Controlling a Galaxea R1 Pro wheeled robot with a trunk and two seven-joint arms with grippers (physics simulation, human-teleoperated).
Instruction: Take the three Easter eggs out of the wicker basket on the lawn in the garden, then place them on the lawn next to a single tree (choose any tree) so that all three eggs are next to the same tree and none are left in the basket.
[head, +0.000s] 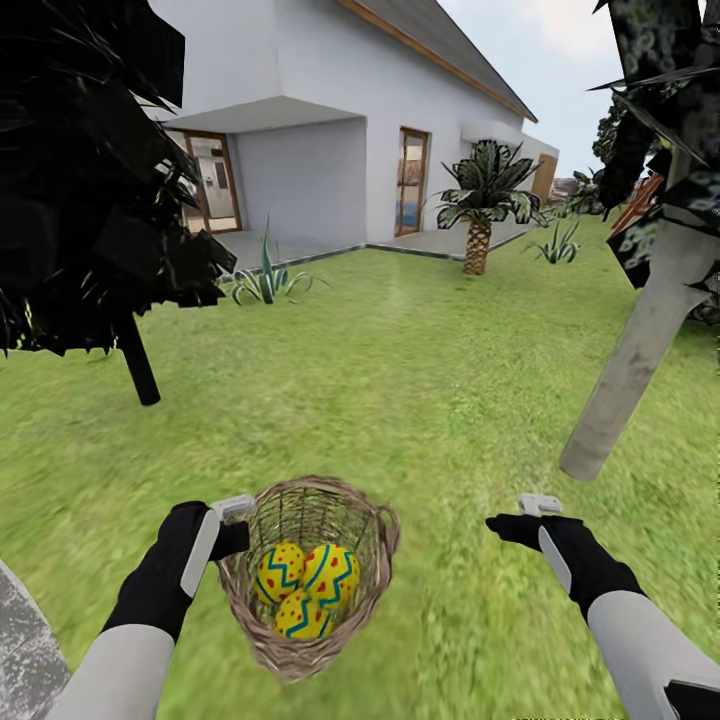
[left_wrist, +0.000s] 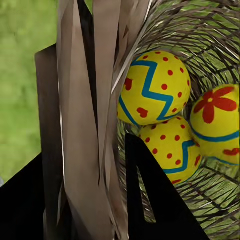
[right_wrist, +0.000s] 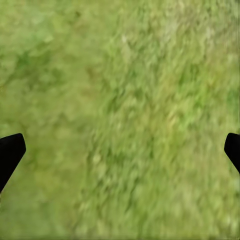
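Observation:
The wicker basket hangs low in front of me over the lawn, with three yellow Easter eggs inside. My left gripper is at its left rim; in the left wrist view its fingers straddle the woven wall, shut on it, with the eggs just beyond. The right gripper hovers open over bare grass to the basket's right. A pale-trunked tree leans at the right.
A black conifer stands at the left, with a spiky plant behind it. A palm and the white house lie beyond the lawn. A grey mottled surface shows at the lower left corner.

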